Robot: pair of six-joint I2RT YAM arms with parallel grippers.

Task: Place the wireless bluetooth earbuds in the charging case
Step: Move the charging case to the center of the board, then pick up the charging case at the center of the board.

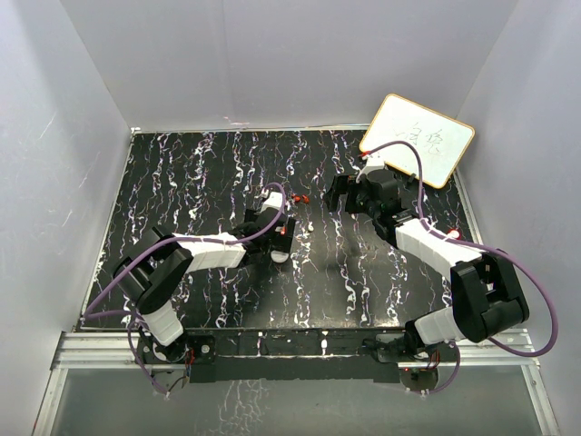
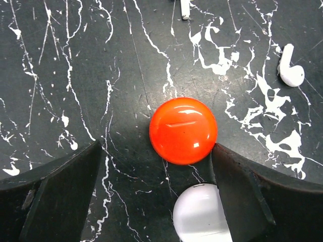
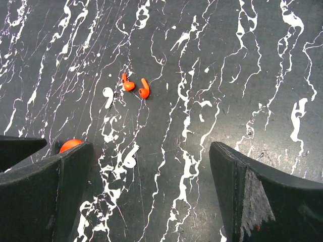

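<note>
the left gripper (image 2: 156, 146) is open wide and low over the black marbled table (image 2: 60, 75). the closed red charging case (image 2: 183, 131), round and shiny with a thin seam line on top, sits between its fingers, not in the middle but on the side of the finger (image 2: 252, 196) at the right of the wrist view. this finger's inner edge is touching the case or just beside it; i cannot tell which. the other finger is apart from it. a white round puck (image 2: 202, 219) lies nearer to the wrist than the case, against the same finger. a white earbud (image 2: 291, 68) lies ahead of this gripper, outside the fingers. the right gripper (image 3: 150, 146) is also open wide, and only table with a white earbud on it shows between its fingers. the red earbuds (image 3: 144, 89) lie on the table ahead of it, side by side, a little toward the finger at the left of its view and well apart from both fingertips. they are outside the case.
</note>
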